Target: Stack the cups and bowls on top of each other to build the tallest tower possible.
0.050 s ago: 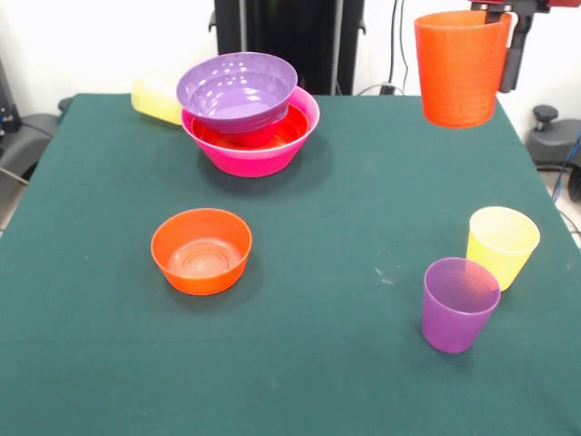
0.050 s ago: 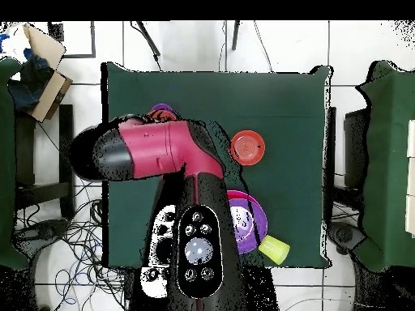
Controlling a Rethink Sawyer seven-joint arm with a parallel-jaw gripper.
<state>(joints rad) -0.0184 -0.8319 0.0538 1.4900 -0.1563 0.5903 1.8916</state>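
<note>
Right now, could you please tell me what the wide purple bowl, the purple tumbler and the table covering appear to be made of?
The wide purple bowl looks like glossy moulded plastic: light glints off its smooth rim. The purple tapered tumbler seems a thinner, slightly translucent plastic, since its rim glows lighter. The dark green table covering is matt and reflects nothing, so probably felt or cloth.

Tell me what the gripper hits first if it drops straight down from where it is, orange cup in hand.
Probably the purple cup. The gripper holds the orange cup high, and the purple cup looks about below it, with the yellow cup close by. Depth is unclear.
</note>
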